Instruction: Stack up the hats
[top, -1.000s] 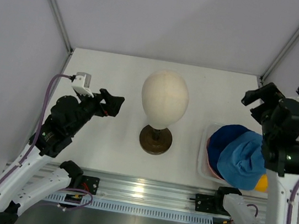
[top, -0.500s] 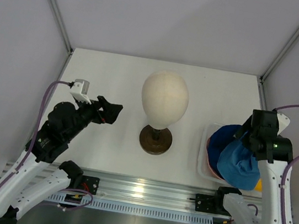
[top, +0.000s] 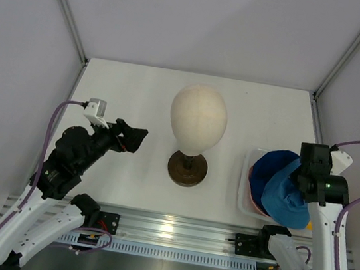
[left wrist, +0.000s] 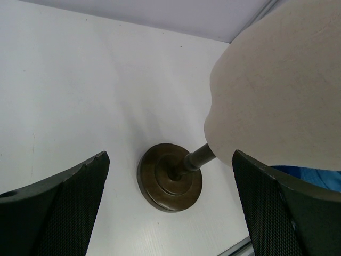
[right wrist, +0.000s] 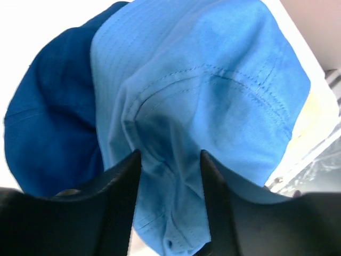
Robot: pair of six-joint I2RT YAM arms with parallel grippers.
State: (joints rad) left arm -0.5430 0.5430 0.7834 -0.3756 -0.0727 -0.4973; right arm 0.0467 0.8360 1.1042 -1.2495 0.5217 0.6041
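The light blue hat (top: 287, 196) lies on top of the hats in the white basket (top: 241, 199) at the right. It overlaps a dark navy hat (top: 270, 164); a pink edge (top: 252, 180) and a bit of yellow (top: 311, 225) show beneath. My right gripper (right wrist: 170, 156) is down on this pile, its two fingers closing on a raised fold of the light blue hat (right wrist: 213, 80), with the navy hat (right wrist: 48, 117) to its left. My left gripper (top: 138, 136) hangs open above the table left of the mannequin, holding nothing.
A cream egg-shaped mannequin head (top: 198, 119) on a dark round base (top: 187, 167) stands mid-table. In the left wrist view the base (left wrist: 170, 177) sits between the spread fingers, below the head (left wrist: 277, 90). White walls close in the table's back and sides.
My right arm has swung down from above the basket onto the hats, and its jaws are closing around a fold of the light blue hat. The left arm has barely moved.
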